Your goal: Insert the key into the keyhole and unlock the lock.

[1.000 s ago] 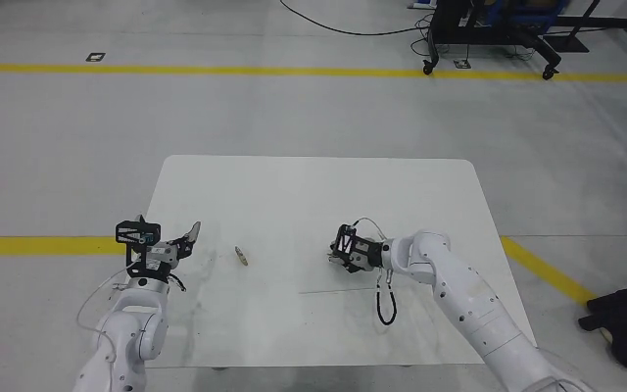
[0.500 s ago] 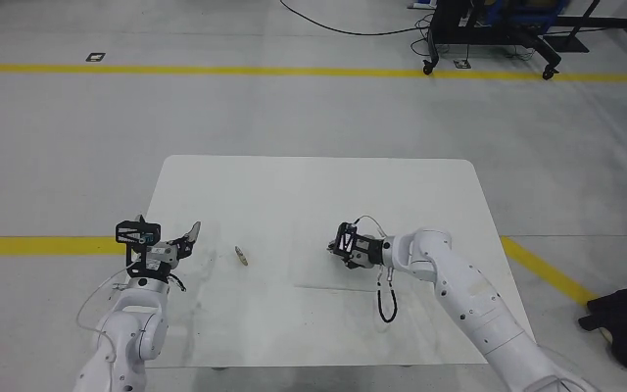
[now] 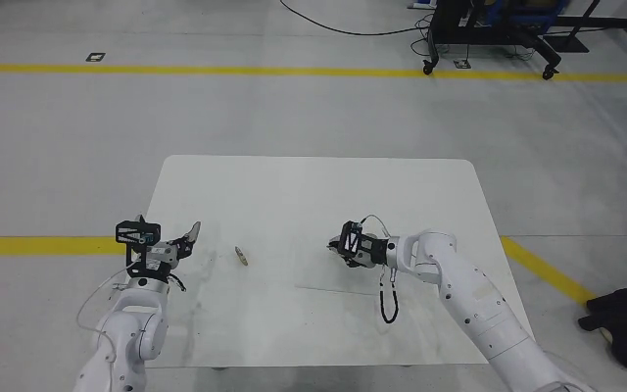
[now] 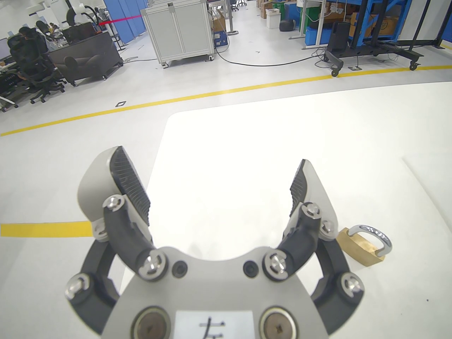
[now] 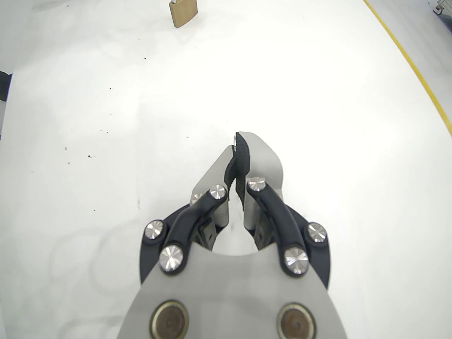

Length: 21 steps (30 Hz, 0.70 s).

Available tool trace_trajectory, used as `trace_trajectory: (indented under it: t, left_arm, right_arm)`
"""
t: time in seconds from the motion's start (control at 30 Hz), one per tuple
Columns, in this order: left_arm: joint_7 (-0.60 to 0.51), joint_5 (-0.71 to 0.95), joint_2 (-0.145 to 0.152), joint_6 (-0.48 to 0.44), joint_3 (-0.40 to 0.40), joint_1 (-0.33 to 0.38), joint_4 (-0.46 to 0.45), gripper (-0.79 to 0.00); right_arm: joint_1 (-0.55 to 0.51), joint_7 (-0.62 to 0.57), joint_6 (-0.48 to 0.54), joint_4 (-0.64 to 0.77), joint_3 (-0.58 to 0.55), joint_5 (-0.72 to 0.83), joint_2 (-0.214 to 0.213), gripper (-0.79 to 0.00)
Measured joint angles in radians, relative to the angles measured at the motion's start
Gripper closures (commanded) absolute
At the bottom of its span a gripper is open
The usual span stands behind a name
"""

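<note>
The left gripper (image 4: 210, 164) hangs spread at the table's (image 3: 294, 186) edge, with the brass padlock (image 4: 365, 245) standing upright near it. Well apart, the right gripper (image 5: 237, 142) is pressed together, seemingly pinching the key (image 5: 235, 139). The padlock's base is on the table, shackle pointing up.

The lock (image 5: 183, 11) had a brass-yellow body and a shiny silver shackle. The table (image 3: 294, 196) was white, with some small dark specks on it. The left gripper (image 4: 212, 164) and the right gripper (image 5: 237, 142) both had light grey fingers, black pads (image 4: 127, 181) with a fine ribbed pattern, black links and silver screws. A cable (image 3: 388, 304) by the right arm was black. The floor (image 3: 245, 118) was pale grey, crossed by yellow lines (image 3: 294, 71).
</note>
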<state>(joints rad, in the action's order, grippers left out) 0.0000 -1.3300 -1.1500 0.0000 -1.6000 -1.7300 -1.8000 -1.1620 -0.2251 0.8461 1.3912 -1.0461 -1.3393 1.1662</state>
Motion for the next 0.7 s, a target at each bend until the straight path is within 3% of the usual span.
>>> trace_trajectory:
  t: [0.17,0.3,0.5,0.7]
  left_arm:
    - [0.0,0.0,0.0,0.0,0.0,0.0,0.0,-0.785]
    - [0.0,0.0,0.0,0.0,0.0,0.0,0.0,-0.785]
    - [0.0,0.0,0.0,0.0,0.0,0.0,0.0,-0.785]
    - [0.0,0.0,0.0,0.0,0.0,0.0,0.0,-0.785]
  right_arm:
    - [-0.044,0.073,-0.073,0.067,-0.043,-0.036,-0.011,0.0]
    - [-0.11,0.251,-0.09,0.101,-0.09,-0.058,-0.025,0.0]
    - [-0.128,0.519,-0.07,0.04,-0.094,0.017,-0.021,0.0]
    - [-0.127,0.511,-0.073,0.04,-0.094,0.013,-0.021,0.0]
